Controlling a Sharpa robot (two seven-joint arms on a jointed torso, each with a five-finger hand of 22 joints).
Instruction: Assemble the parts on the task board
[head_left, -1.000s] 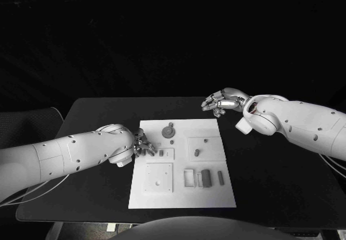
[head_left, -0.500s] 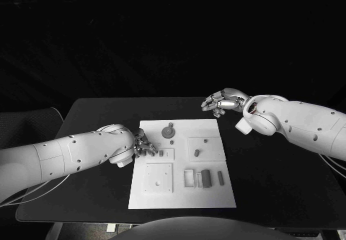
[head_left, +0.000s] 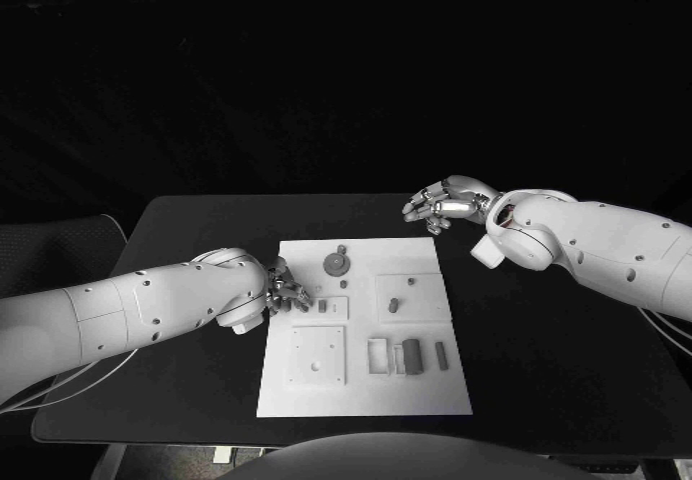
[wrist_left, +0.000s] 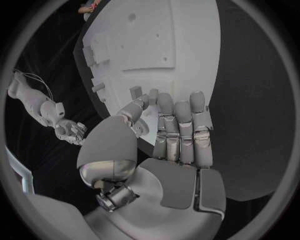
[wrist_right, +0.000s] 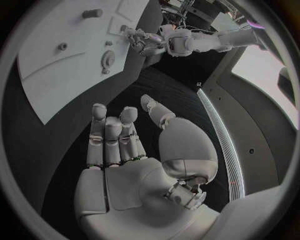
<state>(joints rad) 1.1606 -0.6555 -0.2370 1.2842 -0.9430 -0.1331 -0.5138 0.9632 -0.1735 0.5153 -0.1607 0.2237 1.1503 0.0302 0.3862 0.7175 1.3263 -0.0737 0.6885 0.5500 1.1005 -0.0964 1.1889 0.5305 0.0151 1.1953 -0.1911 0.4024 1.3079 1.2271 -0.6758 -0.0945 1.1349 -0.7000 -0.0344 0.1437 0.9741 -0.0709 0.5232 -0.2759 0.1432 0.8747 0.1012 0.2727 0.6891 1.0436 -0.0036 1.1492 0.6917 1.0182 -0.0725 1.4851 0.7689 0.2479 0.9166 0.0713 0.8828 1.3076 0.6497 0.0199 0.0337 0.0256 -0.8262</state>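
White rounded arms, silver segmented robot hand (wrist_left: 169, 145), thin cables

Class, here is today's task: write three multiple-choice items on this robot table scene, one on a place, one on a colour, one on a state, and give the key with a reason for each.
1. Where is the left hand?
A. at the task board's left edge
B. off the table's far right corner
C. on the board's near edge

2. What colour is the task board?
A. black
B. white
C. striped

3. What is the state of the right hand?
A. gripping a part
B. pressing flat on the board
C. holding nothing, clear of the board

Key: 1 A, the head view shows the hand's fingers over the board's left edge beside a small part. 2 B, the board is a pale plate on the black table. 3 C, the right wrist view shows a bare palm and nothing between the fingers, with the hand beyond the board's far right corner.
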